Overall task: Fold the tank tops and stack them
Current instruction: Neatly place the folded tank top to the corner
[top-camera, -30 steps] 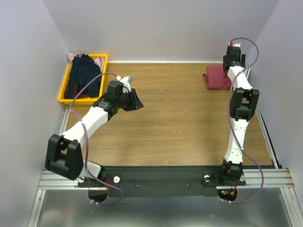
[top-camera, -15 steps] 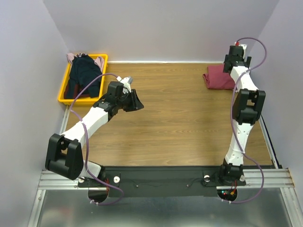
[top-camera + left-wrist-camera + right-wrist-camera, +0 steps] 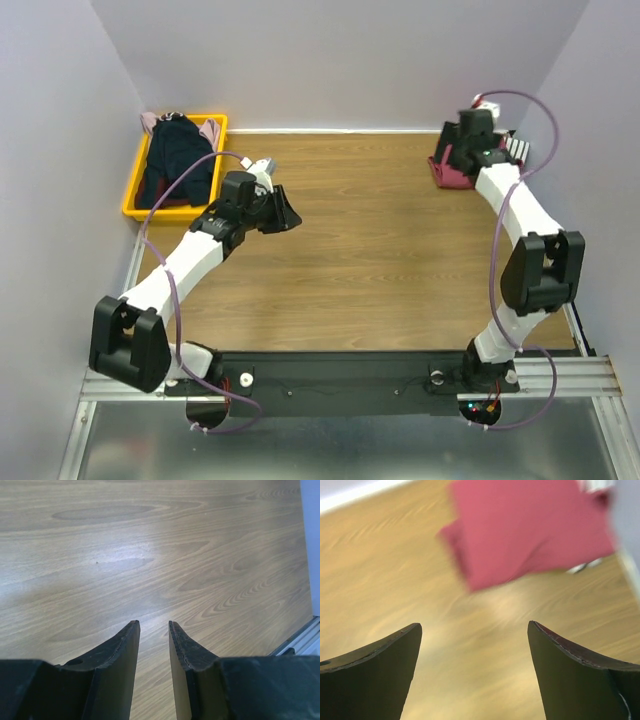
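Looking down from above, one dark red tank top (image 3: 446,176) lies folded flat just under and beside the right claw (image 3: 452,152), in the far right corner of the worktop (image 3: 380,250). The arm covers much of the top, so only its near and left edges show. Well off to the left of the left claw (image 3: 291,214) sits one yellow bin (image 3: 133,196). One navy tank top (image 3: 178,160) is heaped in it, crumpled. Pale pink cloth (image 3: 150,122) peeks out at two spots along the bin's far end, and I cannot tell whether that is one garment or two. From up here neither claw's gap is easy to read.

At the left wrist, the left claw (image 3: 153,624) has its two fingers a narrow way apart with nothing between them, only bare wood grain below and ahead. A strip of metal rail (image 3: 306,639) is cut off at the right edge.

At the right wrist everything is smeared with blur. The right claw (image 3: 475,625) stands wide apart and empty. The red top (image 3: 530,525) lies ahead of it and a little right, plain, its outline soft and its far edge cut off.
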`<move>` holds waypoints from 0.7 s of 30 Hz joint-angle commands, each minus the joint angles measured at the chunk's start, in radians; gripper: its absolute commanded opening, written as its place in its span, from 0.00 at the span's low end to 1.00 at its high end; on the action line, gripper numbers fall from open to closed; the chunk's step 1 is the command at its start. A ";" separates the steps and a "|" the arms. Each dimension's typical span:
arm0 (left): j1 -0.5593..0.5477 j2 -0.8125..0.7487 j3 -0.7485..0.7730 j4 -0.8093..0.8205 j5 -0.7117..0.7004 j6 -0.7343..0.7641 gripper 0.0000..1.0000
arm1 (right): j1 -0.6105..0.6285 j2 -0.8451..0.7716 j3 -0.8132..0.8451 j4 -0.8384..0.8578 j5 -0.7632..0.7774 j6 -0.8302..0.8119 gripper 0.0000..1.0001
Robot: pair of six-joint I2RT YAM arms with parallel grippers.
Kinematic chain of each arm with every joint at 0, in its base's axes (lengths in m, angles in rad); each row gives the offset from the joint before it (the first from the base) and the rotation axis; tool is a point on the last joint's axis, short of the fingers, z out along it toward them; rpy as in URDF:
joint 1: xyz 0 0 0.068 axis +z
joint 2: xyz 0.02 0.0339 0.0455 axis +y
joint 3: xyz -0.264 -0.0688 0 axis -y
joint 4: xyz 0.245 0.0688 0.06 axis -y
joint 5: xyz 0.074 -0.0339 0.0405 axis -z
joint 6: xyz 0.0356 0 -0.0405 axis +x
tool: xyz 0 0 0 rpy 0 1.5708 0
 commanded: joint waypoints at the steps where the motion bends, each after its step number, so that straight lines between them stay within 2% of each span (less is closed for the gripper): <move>1: 0.008 -0.084 -0.009 0.021 -0.036 0.026 0.41 | 0.153 -0.150 -0.141 0.041 0.003 0.078 0.93; 6: 0.008 -0.133 -0.029 0.007 -0.073 0.030 0.41 | 0.328 -0.343 -0.346 0.087 -0.044 0.139 0.93; 11: 0.006 -0.173 -0.053 -0.002 -0.119 0.026 0.41 | 0.451 -0.491 -0.580 0.141 -0.105 0.222 1.00; 14: 0.005 -0.198 -0.066 -0.010 -0.156 0.027 0.41 | 0.456 -0.580 -0.688 0.152 -0.150 0.259 1.00; 21: 0.005 -0.257 -0.084 -0.033 -0.222 0.032 0.41 | 0.457 -0.738 -0.789 0.158 -0.194 0.250 1.00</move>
